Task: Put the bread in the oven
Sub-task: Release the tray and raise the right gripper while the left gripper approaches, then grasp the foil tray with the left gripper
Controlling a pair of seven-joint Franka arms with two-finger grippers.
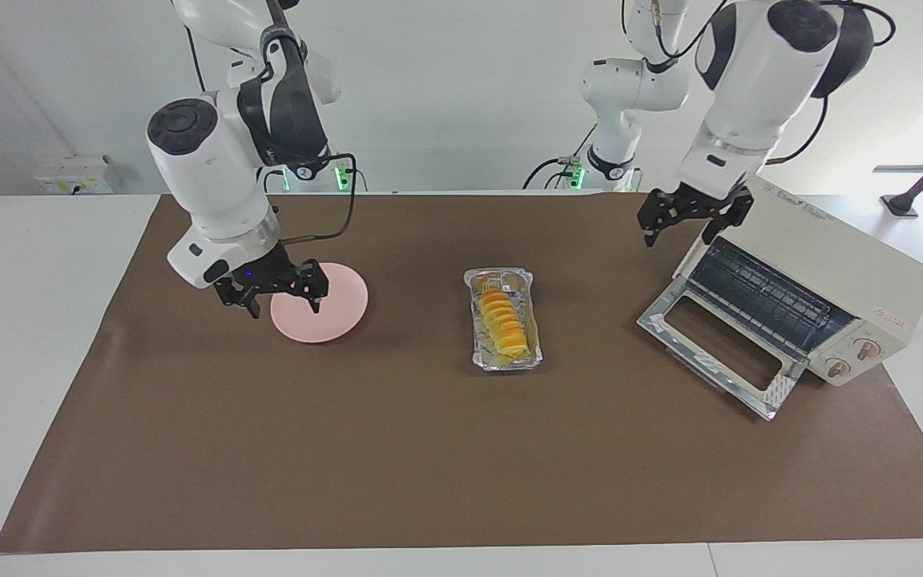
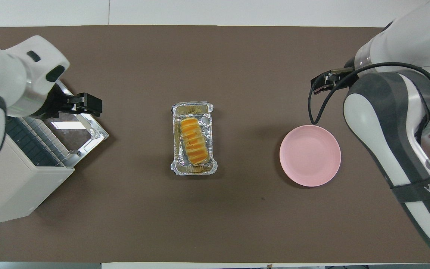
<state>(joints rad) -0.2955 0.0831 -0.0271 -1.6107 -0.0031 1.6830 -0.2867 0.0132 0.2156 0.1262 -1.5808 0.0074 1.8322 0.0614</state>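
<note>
facing view, right tool (image 1: 279, 292) open over pink plate (image 1: 337, 314), left tool (image 1: 690, 218) open, empty

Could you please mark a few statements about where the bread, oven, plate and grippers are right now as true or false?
1. The bread lies in the foil tray. True.
2. The oven door is closed. False: it hangs open.
3. The right gripper holds the bread. False: its jaws are open and empty, by the pink plate.
4. The left gripper is up beside the oven, empty. True.
5. The bread sits on the plate. False: the plate is bare.
</note>
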